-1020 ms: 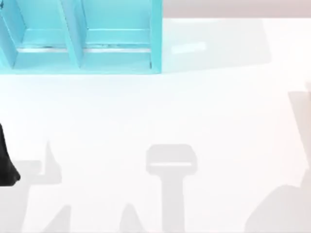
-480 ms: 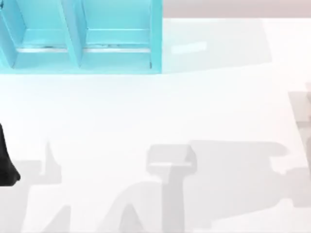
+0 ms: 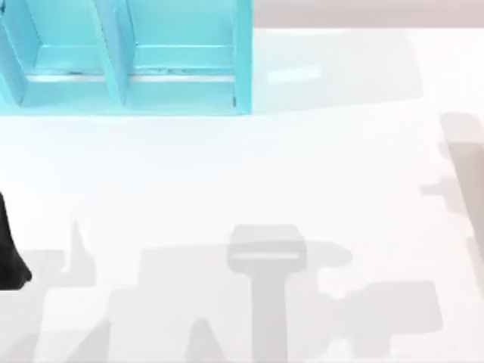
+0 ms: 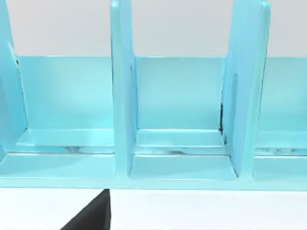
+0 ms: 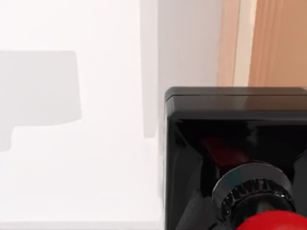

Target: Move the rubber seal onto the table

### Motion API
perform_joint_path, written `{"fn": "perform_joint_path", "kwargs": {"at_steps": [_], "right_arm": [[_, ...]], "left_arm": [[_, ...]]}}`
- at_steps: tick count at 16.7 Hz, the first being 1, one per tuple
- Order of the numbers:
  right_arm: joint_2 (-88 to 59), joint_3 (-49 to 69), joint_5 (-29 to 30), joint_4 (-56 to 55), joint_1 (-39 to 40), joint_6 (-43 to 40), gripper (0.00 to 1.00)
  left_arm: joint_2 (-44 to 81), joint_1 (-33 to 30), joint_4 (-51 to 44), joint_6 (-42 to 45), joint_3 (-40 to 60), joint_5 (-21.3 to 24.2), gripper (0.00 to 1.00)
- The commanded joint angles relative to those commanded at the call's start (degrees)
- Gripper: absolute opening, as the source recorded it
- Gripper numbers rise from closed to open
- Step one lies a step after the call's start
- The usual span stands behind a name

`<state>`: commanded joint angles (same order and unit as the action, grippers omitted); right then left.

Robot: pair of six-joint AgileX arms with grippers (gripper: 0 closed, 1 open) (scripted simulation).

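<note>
The rubber seal [image 5: 225, 143] is close up in the right wrist view, its black square block base facing away and its glossy red knob [image 5: 271, 223] nearest the camera. My right gripper [image 5: 240, 206] is shut on it by the red knob, and it hangs above the white table [image 5: 72, 167] near the table's edge. My left gripper [image 4: 91, 218] is a black wedge in front of the turquoise shelf [image 4: 182, 167]. The left arm [image 3: 9, 249] rests at the table's left edge in the top view.
The turquoise shelf unit [image 3: 181, 83] with upright dividers stands at the back left of the table [image 3: 242, 166]. Grey arm shadows lie across the front and right of the table. A wooden floor [image 5: 280, 43] lies beyond the table edge.
The grey shadows on the right and front of the table have shifted and changed shape across the three frames. The left arm and the shelf have not moved.
</note>
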<state>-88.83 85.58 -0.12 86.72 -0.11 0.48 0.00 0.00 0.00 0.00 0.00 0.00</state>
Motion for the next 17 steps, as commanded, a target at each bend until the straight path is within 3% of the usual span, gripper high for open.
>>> {"fn": "perform_joint_path", "kwargs": {"at_steps": [6,17], "right_arm": [[-4.25,3.79,-0.08,-1.22,3.47,3.83,0.00],[-39.80,28.92,0.25,-9.69,23.38,24.25,0.00]], "left_arm": [[0.00,0.00,0.00,0.00,0.00,0.00,1.00],[0.00,0.00,0.00,0.00,0.00,0.00,1.00]]}}
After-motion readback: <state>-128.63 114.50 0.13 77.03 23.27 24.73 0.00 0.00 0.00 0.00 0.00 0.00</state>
